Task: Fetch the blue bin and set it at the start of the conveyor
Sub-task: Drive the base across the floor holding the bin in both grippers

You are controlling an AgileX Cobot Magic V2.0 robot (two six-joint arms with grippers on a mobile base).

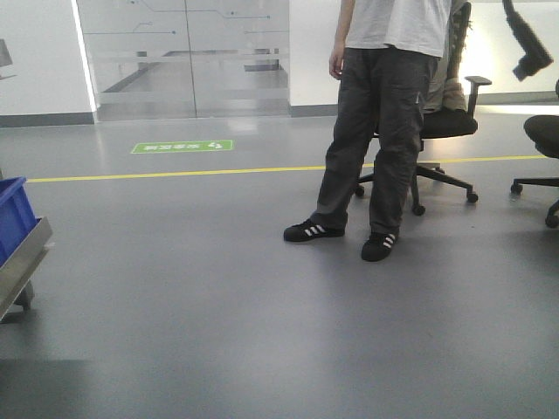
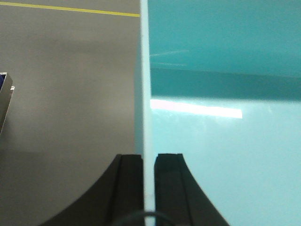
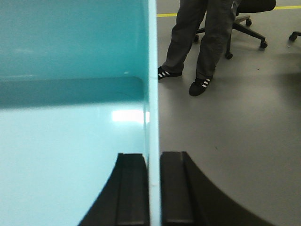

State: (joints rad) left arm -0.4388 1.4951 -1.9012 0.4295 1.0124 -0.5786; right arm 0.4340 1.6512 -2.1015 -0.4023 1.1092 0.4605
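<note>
**Left wrist and right wrist: bin clamped on both side walls**

Bin (image 2: 221,94) sits between my two arms; conveyor shows in no view. Left gripper (image 2: 149,159) is pinched on its left wall and right gripper (image 3: 154,157) on its right wall, each with one finger inside and one outside. For the carry I'd hold wrist spacing fixed and level so the thin walls don't flex or slip, and steer wide of the person (image 1: 384,113). Both wrists angle down over the rim.

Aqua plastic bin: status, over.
Left gripper shut on wall of pale aqua plastic bin. Right gripper shut on opposite wall. Person in grey trousers standing ahead.
</note>
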